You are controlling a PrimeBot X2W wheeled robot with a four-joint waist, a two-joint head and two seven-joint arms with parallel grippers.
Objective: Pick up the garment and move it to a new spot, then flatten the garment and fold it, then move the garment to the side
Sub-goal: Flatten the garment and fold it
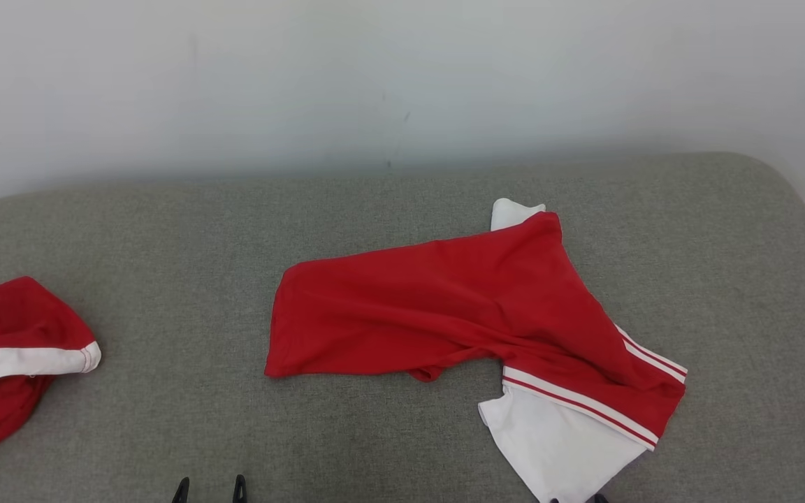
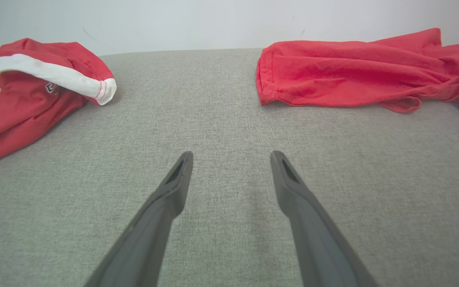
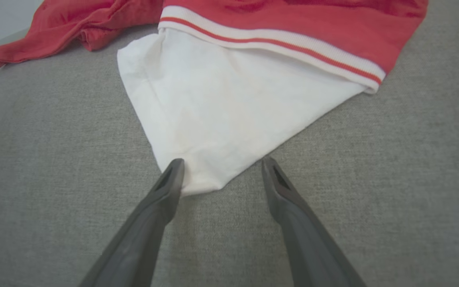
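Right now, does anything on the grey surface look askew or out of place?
The red garment lies twisted and wrinkled, not flat; a white part sticks out under its striped band near the right gripper. A second red-and-white garment sits bunched at the left edge.

Over at the left edge of the grey fabric worktop (image 1: 186, 265): a spare red top (image 1: 4, 335), bunched up and running out of the head view. Crossed by a broad white band, ending in a white cuff (image 1: 90, 358) with red stitching. Marked with a small dark logo (image 2: 51, 88) on the red. Beyond the rounded far edge, a plain white wall (image 1: 374, 84), faintly scuffed.
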